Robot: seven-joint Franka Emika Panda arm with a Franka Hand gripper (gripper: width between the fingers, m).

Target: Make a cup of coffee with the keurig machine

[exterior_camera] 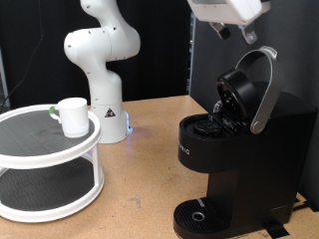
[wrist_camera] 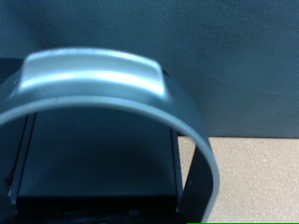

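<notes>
The keurig machine (exterior_camera: 239, 149) stands at the exterior view's right, black, with its lid swung open and its silver handle (exterior_camera: 267, 90) raised. My gripper (exterior_camera: 236, 34) hangs just above the handle at the exterior view's top, fingers apart and empty. The wrist view shows the silver handle (wrist_camera: 93, 79) arching close below, over the black machine top (wrist_camera: 93, 159); no fingers show there. The cup (exterior_camera: 72, 116), small and white, stands on the top tier of a white round rack (exterior_camera: 40, 149) at the exterior view's left, far from the machine. The drip tray (exterior_camera: 199, 214) bears nothing.
A white robot arm base (exterior_camera: 100, 80) stands on the wooden table (exterior_camera: 150, 169) between the rack and the machine. A dark curtain hangs behind. The table's surface also shows in the wrist view (wrist_camera: 262, 177).
</notes>
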